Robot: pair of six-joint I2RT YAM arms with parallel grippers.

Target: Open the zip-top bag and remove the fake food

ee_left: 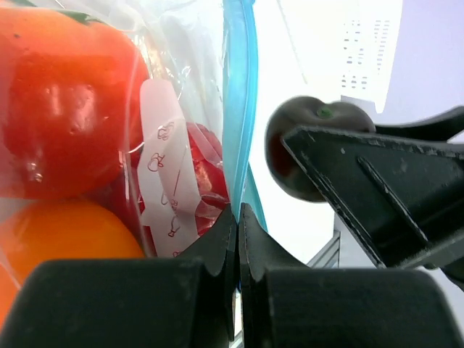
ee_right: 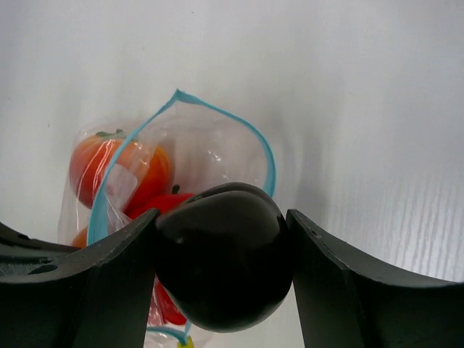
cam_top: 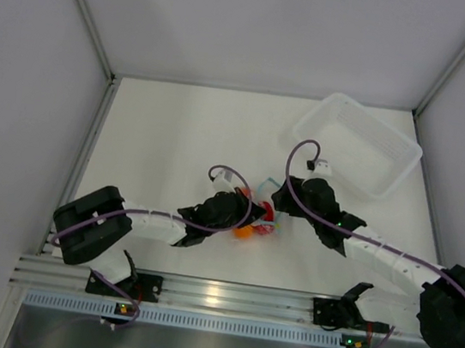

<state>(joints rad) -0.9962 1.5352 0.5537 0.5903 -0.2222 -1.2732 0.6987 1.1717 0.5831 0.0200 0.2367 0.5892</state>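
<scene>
**Dark piece clamped at the mouth of the open bag, three pieces left inside**

The zip-top bag lay near the middle of the table, its mouth gaping in a loop of light-blue zip strip. I judged the clear film thin, crinkly and very light. It would slide or lift unless pinned, and the zip strip looked like the stiffest and safest place to hold it.

The left gripper, at the bag's 9 o'clock in the overhead view, had its jaws pressed together on the bag's edge beside that strip.

At the bag's 2 o'clock, the right gripper was clamped on the dark round piece, right at the mouth. Whether the piece had fully cleared the mouth I could not tell.

The food looked smooth, glossy and probably hollow, so I expected it to slip out of a glancing grip. It would be best taken across its widest part.

My count:
- one bag;
- four food pieces: the dark one, a red-orange fruit, an orange fruit and a red pepper, the last three inside the bag;
- one white tray, well apart at 1 o'clock.
</scene>
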